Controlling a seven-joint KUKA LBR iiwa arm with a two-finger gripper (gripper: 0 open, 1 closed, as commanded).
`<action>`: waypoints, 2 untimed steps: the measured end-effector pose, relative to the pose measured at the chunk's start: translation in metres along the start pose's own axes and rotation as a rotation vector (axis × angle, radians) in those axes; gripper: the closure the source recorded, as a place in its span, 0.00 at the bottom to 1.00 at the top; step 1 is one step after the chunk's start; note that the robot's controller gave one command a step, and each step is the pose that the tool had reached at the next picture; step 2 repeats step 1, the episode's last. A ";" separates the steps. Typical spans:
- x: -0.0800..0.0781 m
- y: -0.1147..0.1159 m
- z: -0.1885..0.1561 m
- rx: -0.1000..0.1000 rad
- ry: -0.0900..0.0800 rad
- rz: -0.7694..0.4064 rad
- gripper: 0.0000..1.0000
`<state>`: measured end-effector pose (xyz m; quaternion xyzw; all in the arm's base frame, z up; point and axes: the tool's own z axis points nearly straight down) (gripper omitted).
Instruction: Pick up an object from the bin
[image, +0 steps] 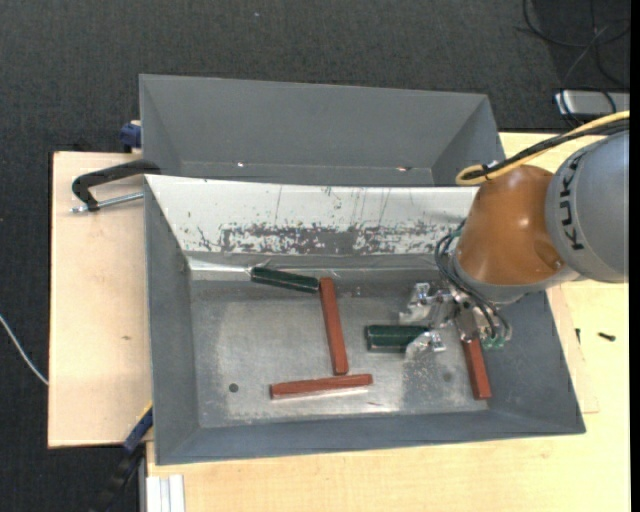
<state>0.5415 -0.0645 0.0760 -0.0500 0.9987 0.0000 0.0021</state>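
Big grey bin first, and the arm comes in from the right, its orange cover hanging over the bin's right side. Below it the gripper sits low over the right-centre floor, its fingers spread apart with nothing clearly between them. 3 red-brown sticks are on the floor: 1 long stick running front to back at centre, 1 flat stick lying across near the front wall, and 1 shorter stick just right of the gripper. A dark green rod lies along the back wall. Smallest is the stubby dark green block, its right end right up against the nearer finger.
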 end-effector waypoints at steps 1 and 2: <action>0.011 -0.026 -0.183 -0.001 0.000 -0.238 1.00; 0.011 -0.026 -0.183 -0.001 0.000 -0.238 1.00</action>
